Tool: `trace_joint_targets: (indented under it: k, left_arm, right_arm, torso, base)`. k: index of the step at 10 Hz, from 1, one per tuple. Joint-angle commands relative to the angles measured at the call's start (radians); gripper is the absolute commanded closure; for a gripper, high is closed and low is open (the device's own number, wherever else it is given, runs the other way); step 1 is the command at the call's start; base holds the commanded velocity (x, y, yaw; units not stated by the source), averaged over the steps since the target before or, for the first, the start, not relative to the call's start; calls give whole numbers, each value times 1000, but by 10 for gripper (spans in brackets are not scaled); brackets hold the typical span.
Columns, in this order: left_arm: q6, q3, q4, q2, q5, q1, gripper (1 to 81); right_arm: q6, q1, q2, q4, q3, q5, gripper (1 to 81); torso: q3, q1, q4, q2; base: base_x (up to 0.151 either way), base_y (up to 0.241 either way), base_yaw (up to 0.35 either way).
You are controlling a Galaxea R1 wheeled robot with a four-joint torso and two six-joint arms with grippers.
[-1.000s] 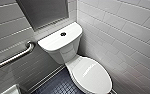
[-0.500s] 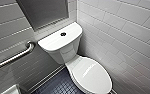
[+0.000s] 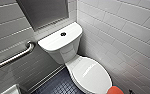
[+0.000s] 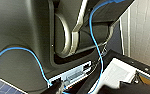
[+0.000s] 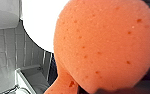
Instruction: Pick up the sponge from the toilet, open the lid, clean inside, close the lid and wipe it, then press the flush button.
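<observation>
The white toilet stands in the corner with its lid down over the bowl. A round dark flush button sits in the middle of the tank top. The orange-red sponge shows at the lower right edge of the head view, just beyond the front of the lid. In the right wrist view the sponge looms large and close, pinched to a narrow neck near the wrist, with my right gripper shut on it. A curved white edge of the toilet lies behind it. My left gripper is open and holds nothing.
A metal grab bar runs along the grey tiled wall on the left. A white tiled wall is close to the toilet's right side. The floor is dark small tiles. A white object sits at the lower left corner.
</observation>
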Motion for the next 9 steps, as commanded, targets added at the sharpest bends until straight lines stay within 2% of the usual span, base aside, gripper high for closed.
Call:
trace_joint_targets:
  k: [1,2,4,5,7,8,9]
  left_arm:
    - [8,28,5,-9,39,29,10]
    - [8,29,5,-8,39,28,10]
    - [8,25,5,-8,39,26,10]
    - [8,25,5,-8,39,26,10]
    - [8,25,5,-6,39,25,10]
    - [8,25,3,-6,39,24,10]
    - [8,25,3,-6,39,26,10]
  right_arm:
    - [56,250,33,-7,35,-225,811]
    - [85,315,97,-10,-6,-281,811]
    - [191,422,228,-61,-80,-386,811]
    - [253,461,283,-114,-106,-420,811]
    - [435,539,422,-291,-161,-513,811]
    - [489,567,497,-350,-202,-533,811]
    - [494,588,568,-361,-265,-533,811]
  torso:
    - [0,0,0,0]
    - [0,0,0,0]
    - [0,0,0,0]
    - [0,0,0,0]
    - [0,0,0,0]
    - [0,0,0,0]
    - [0,0,0,0]
  base:
    - [0,0,0]
    - [0,0,0]
    - [0,0,0]
    - [0,0,0]
    - [0,0,0]
    - [0,0,0]
    - [0,0,0]
